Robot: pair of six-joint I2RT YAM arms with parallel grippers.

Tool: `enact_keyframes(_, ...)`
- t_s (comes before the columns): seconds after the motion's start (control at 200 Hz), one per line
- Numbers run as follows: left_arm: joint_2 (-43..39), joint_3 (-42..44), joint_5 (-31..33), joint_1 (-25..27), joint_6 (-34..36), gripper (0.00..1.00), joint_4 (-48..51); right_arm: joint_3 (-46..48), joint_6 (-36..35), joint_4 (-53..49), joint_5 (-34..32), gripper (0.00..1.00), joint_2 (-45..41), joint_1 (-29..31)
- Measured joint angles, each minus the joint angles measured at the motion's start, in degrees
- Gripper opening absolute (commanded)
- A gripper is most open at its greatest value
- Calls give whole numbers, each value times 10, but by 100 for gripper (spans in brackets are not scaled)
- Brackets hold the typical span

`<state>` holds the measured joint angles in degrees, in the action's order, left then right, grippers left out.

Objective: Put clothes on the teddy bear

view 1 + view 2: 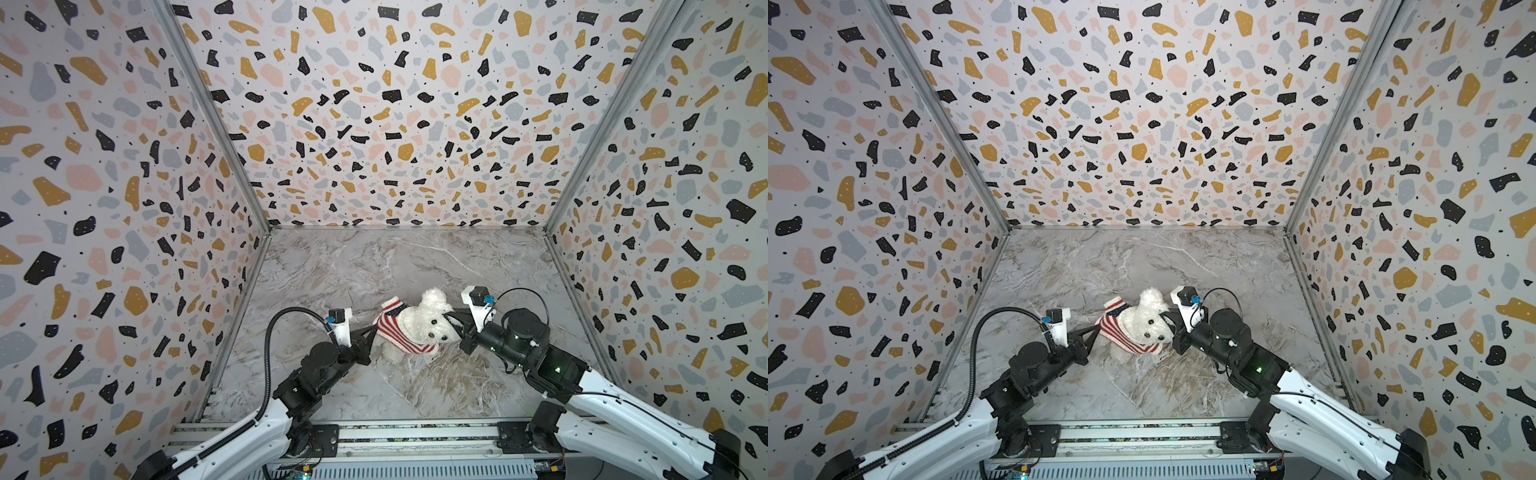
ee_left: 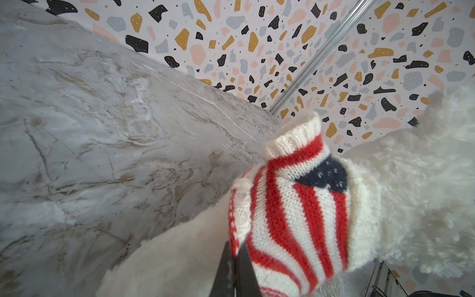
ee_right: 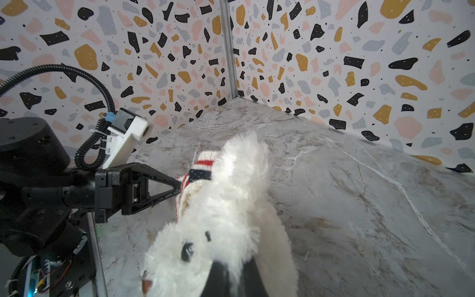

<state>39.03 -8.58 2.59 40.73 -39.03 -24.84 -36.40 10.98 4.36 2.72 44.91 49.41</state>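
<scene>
A: Where is the small fluffy white plush teddy bear [image 1: 432, 320] found?

B: It is found stretched between the two hands, near the middle of the grey marbled counter [image 1: 332, 266], with its head towards the right arm. Whether its weight is borne by the counter cannot be told.

A: How is the left hand [image 1: 375, 329] set?

B: Its fingers [image 2: 223, 270] are pressed together on the hem of the red-and-white striped knit sweater [image 1: 392, 330], so that the knit can be drawn down the body.

A: And the right hand [image 1: 451, 317]?

B: It is clamped on the fluffy side of the head; white fur is seen pinched between the black fingers [image 3: 218, 280]. The bear is thereby anchored against the opposite pull.

A: How far is the dressing judged to be?

B: The head is out through the collar and the chest is covered, but the white lower body is bare. One sleeve [image 1: 392, 303] is stuck out sideways, and whether an arm is inside cannot be told.

A: What is called for next?

B: A release of the hem, then a fresh grip with the left hand, is judged to be needed. If the grip on the fur is lost, the bear would merely be dragged along.
</scene>
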Motion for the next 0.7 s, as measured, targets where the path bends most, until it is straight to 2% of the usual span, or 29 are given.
enact_keyframes(0.06,0,-7,2,-1,6,0,7,-13,9,-6,4,0,9,-1)
enact_keyframes(0.23,0,-31,18,-2,21,27,10,-59,41,-38,-2,0,43,-3)
enact_keyframes(0.315,-2,-34,23,-2,24,40,13,-63,56,-49,-5,0,50,-5)
enact_keyframes(0.4,-8,-34,24,-2,26,58,22,-63,73,-60,-9,0,55,-8)
enact_keyframes(0.451,-15,-32,23,-2,24,64,23,-63,85,-66,-11,0,58,-12)
enact_keyframes(0.541,-25,-15,14,-2,19,65,5,-66,106,-77,-12,0,64,-30)
enact_keyframes(0.701,14,18,-4,8,-2,58,-39,-68,134,-92,-20,0,78,-68)
